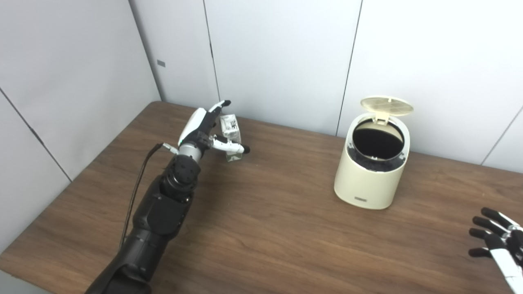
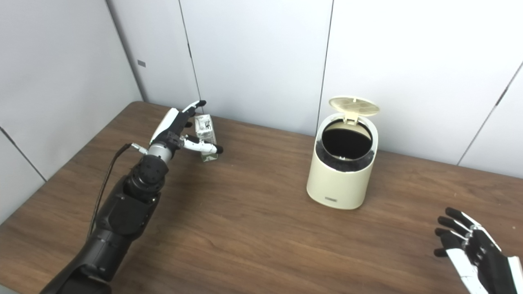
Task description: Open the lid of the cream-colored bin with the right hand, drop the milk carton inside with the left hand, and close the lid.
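The cream-colored bin stands on the table at the right of centre, its round lid tipped up at the back and the dark inside showing. A small milk carton stands upright at the far left of the table. My left hand is right at the carton, fingers stretched up behind it and thumb reaching across its front; the hand is open, not closed on it. My right hand is low at the near right, well clear of the bin, fingers half curled and empty.
The brown wooden table is bounded by white wall panels at the back and left. A black cable runs along my left forearm. A wide stretch of tabletop lies between the carton and the bin.
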Controlling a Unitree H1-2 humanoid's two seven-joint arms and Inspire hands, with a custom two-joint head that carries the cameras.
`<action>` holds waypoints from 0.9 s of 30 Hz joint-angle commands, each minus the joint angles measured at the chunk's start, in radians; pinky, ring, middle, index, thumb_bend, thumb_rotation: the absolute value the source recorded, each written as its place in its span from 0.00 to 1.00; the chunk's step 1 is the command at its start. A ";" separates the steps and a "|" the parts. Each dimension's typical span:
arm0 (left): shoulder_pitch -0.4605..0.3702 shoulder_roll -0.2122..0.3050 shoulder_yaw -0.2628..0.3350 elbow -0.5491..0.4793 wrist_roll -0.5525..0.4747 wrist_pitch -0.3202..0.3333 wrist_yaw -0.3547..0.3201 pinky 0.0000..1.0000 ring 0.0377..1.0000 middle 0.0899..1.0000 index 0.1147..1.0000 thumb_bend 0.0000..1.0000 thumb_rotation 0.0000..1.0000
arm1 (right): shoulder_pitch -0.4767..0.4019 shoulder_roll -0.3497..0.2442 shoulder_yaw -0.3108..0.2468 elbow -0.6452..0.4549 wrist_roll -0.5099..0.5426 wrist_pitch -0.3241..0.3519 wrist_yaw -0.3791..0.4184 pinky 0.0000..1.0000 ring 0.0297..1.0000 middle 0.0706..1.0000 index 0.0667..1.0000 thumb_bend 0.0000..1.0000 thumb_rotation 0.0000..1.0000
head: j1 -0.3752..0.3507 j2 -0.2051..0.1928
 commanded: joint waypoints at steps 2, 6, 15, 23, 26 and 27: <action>-0.053 0.036 -0.014 0.016 0.025 -0.048 0.028 0.87 0.94 0.96 0.96 0.97 0.04 | -0.015 -0.002 -0.005 -0.049 0.004 -0.016 0.003 0.51 0.70 0.73 0.76 0.78 0.74 | -0.001 0.003; -0.065 0.052 -0.050 0.048 0.076 -0.044 0.046 0.85 0.90 0.91 0.92 0.96 0.04 | -0.013 -0.005 0.002 -0.053 -0.015 -0.017 0.000 0.52 0.71 0.73 0.76 0.78 0.75 | -0.001 0.003; -0.058 0.040 -0.041 0.050 0.109 -0.068 0.116 0.51 0.57 0.61 0.62 0.83 0.00 | -0.011 -0.004 0.005 -0.073 -0.022 0.001 0.006 0.50 0.69 0.73 0.74 0.77 0.76 | -0.006 0.012; -0.066 0.029 -0.037 0.021 0.080 -0.080 0.099 0.36 0.40 0.45 0.41 0.48 0.00 | -0.007 -0.010 0.023 -0.110 -0.030 0.043 0.025 0.52 0.71 0.75 0.76 0.70 0.79 | -0.009 0.019; -0.071 0.021 -0.040 0.020 0.083 -0.086 0.104 0.36 0.41 0.45 0.40 0.48 0.00 | -0.008 -0.017 0.037 -0.118 -0.055 0.054 0.032 0.55 0.73 0.77 0.78 0.67 0.82 | -0.012 0.022; -0.072 0.020 -0.040 0.021 0.085 -0.089 0.106 0.36 0.41 0.45 0.40 0.48 0.00 | -0.008 -0.017 0.039 -0.121 -0.059 0.058 0.033 0.55 0.74 0.77 0.79 0.66 0.82 | -0.012 0.022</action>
